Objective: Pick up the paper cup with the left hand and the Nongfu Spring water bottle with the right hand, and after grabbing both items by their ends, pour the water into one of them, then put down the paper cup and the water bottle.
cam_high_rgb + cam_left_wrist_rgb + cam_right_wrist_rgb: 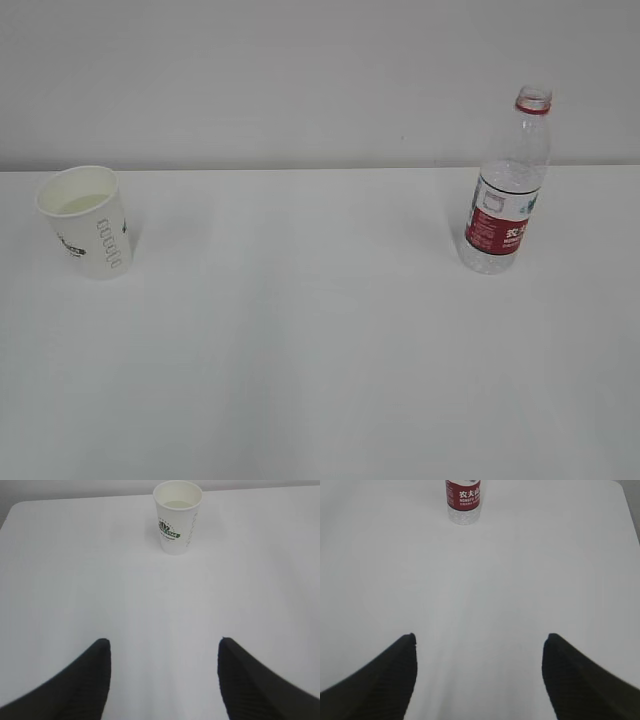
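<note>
The paper cup stands well ahead of the released left gripper; the bottle ahead of the released right gripper; each should advance centred.

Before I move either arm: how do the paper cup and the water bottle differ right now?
The paper cup is short, opaque white and tapered; the water bottle is taller, clear and ribbed. The cup carries dark green print, the bottle a red label. The cup has a wide open mouth, the bottle a narrow uncapped neck. Both stand upright on the table, untouched.
</note>
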